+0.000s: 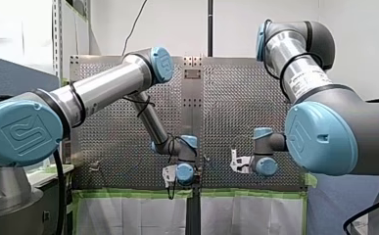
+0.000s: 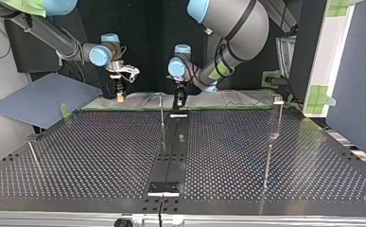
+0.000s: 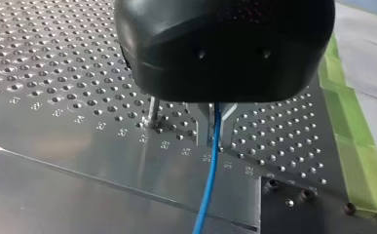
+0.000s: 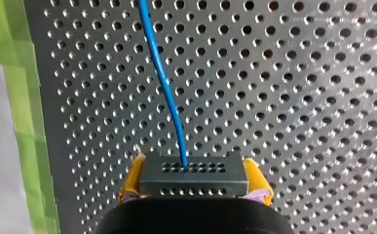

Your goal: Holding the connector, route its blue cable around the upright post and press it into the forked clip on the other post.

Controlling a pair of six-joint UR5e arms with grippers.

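Blue cable (image 4: 166, 87) from the connector (image 4: 194, 174) disappears beneath my left tool (image 3: 216, 127).

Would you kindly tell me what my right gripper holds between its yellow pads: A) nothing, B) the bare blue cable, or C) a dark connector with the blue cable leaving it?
C: the right wrist view shows the right gripper with its yellow pads clamped on the dark connector, the blue cable leaving its face.
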